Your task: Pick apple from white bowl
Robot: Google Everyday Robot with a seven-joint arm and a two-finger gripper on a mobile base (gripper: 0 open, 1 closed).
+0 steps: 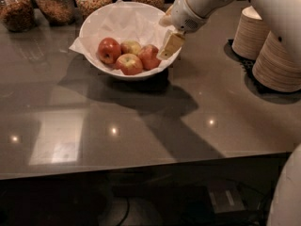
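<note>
The white bowl (pixel 94 21), lined with crumpled white paper, stands at the back of the dark table. It holds several apples. The rosy red-orange apple (pixel 149 56) lies at the right of the group. A yellow-green apple (pixel 132 46) is behind it, a red apple (pixel 109 50) is at the left, and a red apple with a yellowish patch (pixel 129 64) is in front. My gripper (pixel 167 33) is open and empty at the bowl's right rim, just right of and slightly above the rosy apple. One tan finger (pixel 170 44) hangs over the rim.
Glass jars of snacks (pixel 55 3) line the back edge behind the bowl. Stacks of tan disposable bowls (pixel 277 60) stand on a black mat at the right. My white arm (pixel 263 4) reaches in from the upper right.
</note>
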